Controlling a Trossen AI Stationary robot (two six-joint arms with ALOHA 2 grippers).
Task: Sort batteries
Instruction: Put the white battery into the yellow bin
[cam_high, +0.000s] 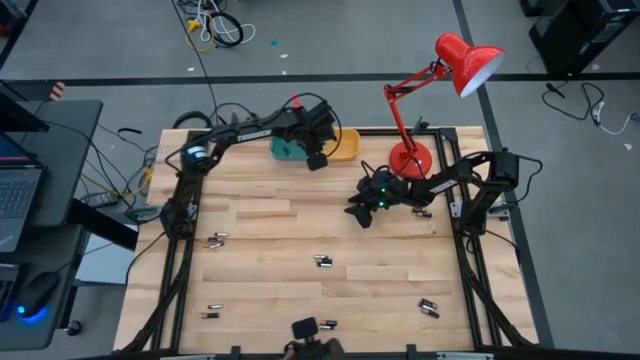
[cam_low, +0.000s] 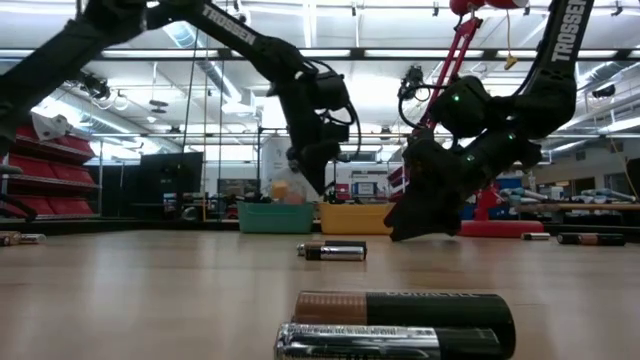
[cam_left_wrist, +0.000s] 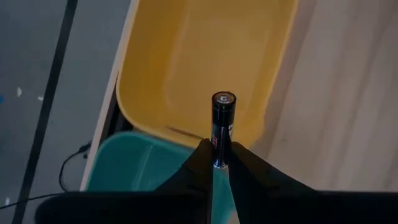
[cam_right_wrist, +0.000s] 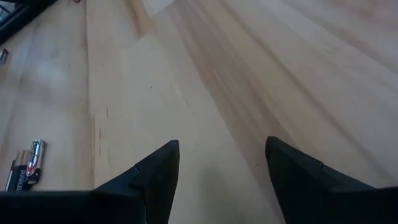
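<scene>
Left tool (cam_left_wrist: 221, 163) clamps a battery (cam_left_wrist: 222, 121) above the yellow bin (cam_left_wrist: 205, 56); its lower end is hidden. Right tool (cam_right_wrist: 221, 180) spread apart, apparently just above the table (cam_right_wrist: 249, 74).

My pale wooden plank table (cam_high: 260, 290) bears scattered small dark silver-ended batteries (cam_high: 323, 261), teal (cam_high: 288, 150) and yellow plastic bins (cam_high: 346, 146), and a red desk lamp (cam_high: 410, 158).

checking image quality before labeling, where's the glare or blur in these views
Low view: bright ceiling lights flare behind the arms, leaving them near silhouette, and the nearest batteries are soft. Left wrist view: the held battery is sharp over the yellow bin. Right wrist view: tabletop evenly lit, no glare.
</scene>
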